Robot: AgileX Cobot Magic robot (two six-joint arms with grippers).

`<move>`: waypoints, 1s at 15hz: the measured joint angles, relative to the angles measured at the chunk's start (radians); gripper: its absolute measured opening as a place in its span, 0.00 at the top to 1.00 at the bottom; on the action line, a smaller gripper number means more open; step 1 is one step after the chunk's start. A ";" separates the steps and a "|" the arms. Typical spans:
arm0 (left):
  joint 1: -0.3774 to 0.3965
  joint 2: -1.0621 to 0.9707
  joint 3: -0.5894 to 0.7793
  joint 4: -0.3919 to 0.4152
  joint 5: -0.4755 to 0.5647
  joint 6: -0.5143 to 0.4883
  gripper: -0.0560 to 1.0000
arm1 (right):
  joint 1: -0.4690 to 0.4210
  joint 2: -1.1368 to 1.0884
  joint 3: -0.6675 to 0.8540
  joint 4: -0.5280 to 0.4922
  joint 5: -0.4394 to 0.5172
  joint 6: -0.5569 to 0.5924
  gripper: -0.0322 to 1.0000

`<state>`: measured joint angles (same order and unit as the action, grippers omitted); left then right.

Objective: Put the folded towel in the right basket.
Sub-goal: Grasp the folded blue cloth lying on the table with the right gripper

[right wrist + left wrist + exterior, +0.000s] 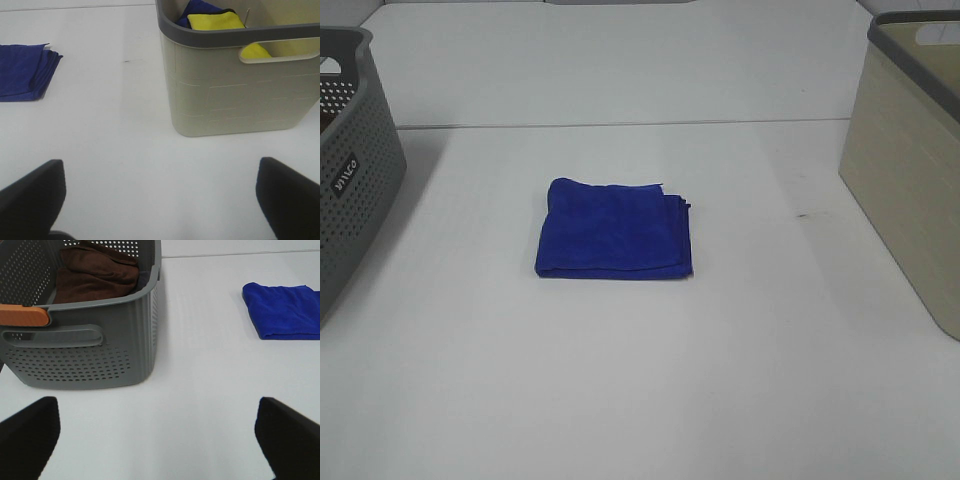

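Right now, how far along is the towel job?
Nothing done yet: the towel lies folded on the table, untouched. In hand: nothing; left gripper and right gripper are open, empty, clear of it. Left to do: grasp it, carry it to the beige basket, release.

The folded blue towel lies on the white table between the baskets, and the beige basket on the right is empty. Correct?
Not empty: the right wrist view shows a folded yellow cloth and a dark blue cloth inside the beige plastic basket. The rest holds.
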<state>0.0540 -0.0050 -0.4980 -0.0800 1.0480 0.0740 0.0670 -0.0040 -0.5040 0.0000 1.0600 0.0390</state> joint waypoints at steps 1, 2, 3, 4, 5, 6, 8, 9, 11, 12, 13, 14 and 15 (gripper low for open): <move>0.000 0.000 0.000 0.000 0.000 0.000 0.01 | 0.000 0.000 0.000 0.000 0.000 0.000 0.01; 0.000 0.000 0.000 0.000 0.000 0.000 0.01 | 0.000 0.000 0.000 0.000 0.000 0.000 0.01; 0.000 0.000 0.000 0.000 0.000 0.000 0.01 | 0.000 0.000 0.000 0.000 0.000 0.000 0.01; 0.000 0.000 0.000 0.000 0.000 0.000 0.01 | 0.000 0.000 0.000 0.000 0.000 0.000 0.01; 0.000 0.000 0.000 0.000 0.000 0.000 0.01 | 0.000 0.000 0.000 0.000 0.000 0.000 0.01; 0.000 0.000 0.000 0.000 0.000 0.000 0.01 | 0.000 0.000 0.000 0.000 0.000 0.000 0.01; 0.000 0.000 0.000 0.000 0.000 0.000 0.01 | 0.000 0.000 0.000 0.000 0.000 0.000 0.01; 0.000 0.000 0.000 0.000 0.000 0.000 0.01 | 0.000 0.000 0.000 0.000 0.000 0.000 0.01; 0.000 0.000 0.000 0.000 0.000 0.000 0.01 | 0.000 0.085 -0.040 0.000 -0.008 0.011 0.01; 0.000 0.000 0.000 0.000 0.000 0.000 0.01 | 0.000 0.196 -0.098 0.016 -0.009 0.018 0.01; 0.000 0.000 0.000 0.000 0.000 0.000 0.01 | 0.000 0.272 -0.142 0.031 -0.005 0.018 0.01; 0.000 0.000 0.000 0.000 0.000 0.000 0.01 | 0.000 0.422 -0.250 0.074 0.026 0.012 0.01; 0.000 0.000 0.000 0.000 0.000 0.000 0.01 | 0.000 0.589 -0.354 0.120 0.055 -0.003 0.01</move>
<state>0.0540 -0.0050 -0.4980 -0.0800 1.0480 0.0740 0.0670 0.5850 -0.8580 0.1200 1.1150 0.0360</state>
